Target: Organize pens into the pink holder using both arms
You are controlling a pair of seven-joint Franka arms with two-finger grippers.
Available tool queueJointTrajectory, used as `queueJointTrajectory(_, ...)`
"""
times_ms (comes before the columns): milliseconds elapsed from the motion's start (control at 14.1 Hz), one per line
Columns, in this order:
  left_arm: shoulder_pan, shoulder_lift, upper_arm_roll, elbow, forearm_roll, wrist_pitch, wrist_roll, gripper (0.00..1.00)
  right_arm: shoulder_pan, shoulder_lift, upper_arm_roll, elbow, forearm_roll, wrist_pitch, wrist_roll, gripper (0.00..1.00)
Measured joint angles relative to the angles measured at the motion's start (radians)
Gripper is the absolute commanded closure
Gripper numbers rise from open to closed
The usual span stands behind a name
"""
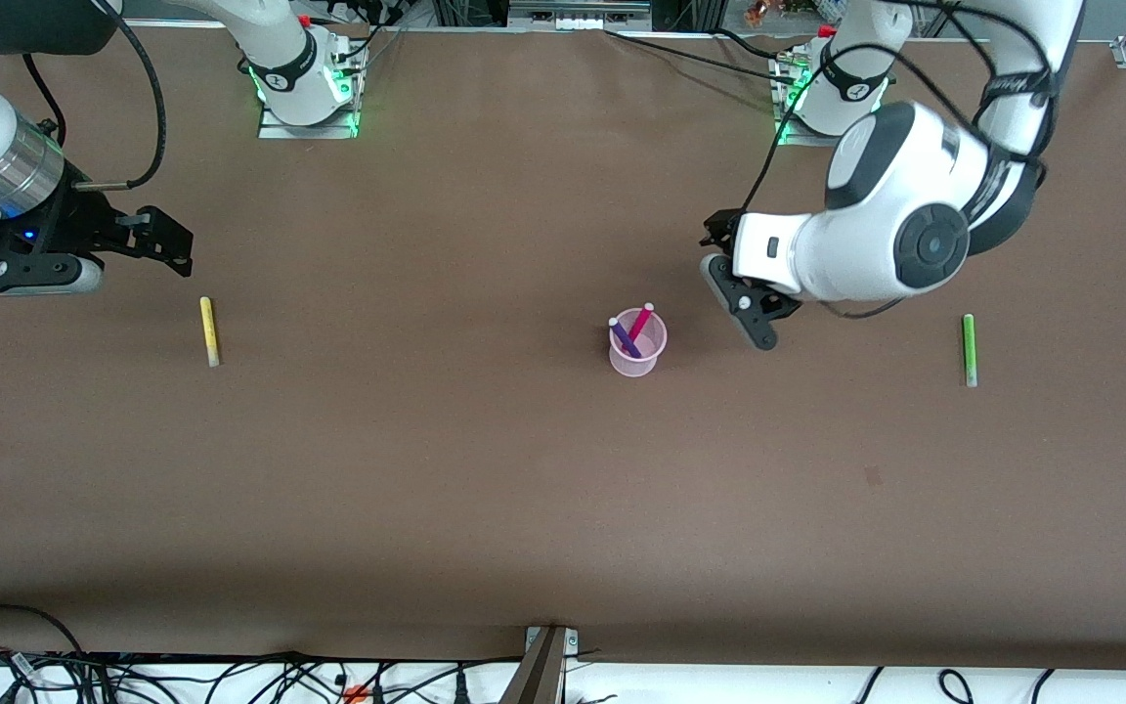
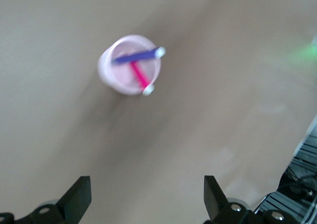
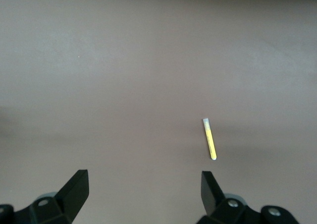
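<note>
The pink holder [image 1: 637,343] stands mid-table with the magenta pen [image 1: 640,323] and the purple pen [image 1: 623,335] standing in it; it also shows in the left wrist view [image 2: 130,71]. The green pen [image 1: 968,349] lies flat toward the left arm's end of the table. The yellow pen [image 1: 209,331] lies flat toward the right arm's end and shows in the right wrist view [image 3: 210,139]. My left gripper [image 1: 754,315] hangs open and empty in the air beside the holder. My right gripper [image 1: 172,244] is open and empty, up in the air near the yellow pen.
The brown table [image 1: 485,489] runs wide toward the front camera. Both arm bases [image 1: 307,83] stand along the table's edge farthest from the camera. Cables [image 1: 231,680] lie below the table's front edge.
</note>
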Motion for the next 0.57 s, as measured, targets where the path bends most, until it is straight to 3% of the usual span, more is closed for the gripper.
queueJointTrajectory(284,0.000,-0.076,-0.001,0.029,0.187,-0.111,-0.395,0.00,0.002,0.001,0.002,0.000,0.000,0.000,0.003,0.00)
queueJointTrajectory(426,0.020,-0.106,0.008,0.061,0.281,-0.139,-0.472,0.00,0.003,0.001,0.004,0.000,0.001,-0.001,0.003,0.00)
queueJointTrajectory(567,0.107,-0.129,0.022,0.088,0.293,-0.145,-0.486,0.00,0.004,0.001,0.004,0.000,0.001,-0.001,0.003,0.00)
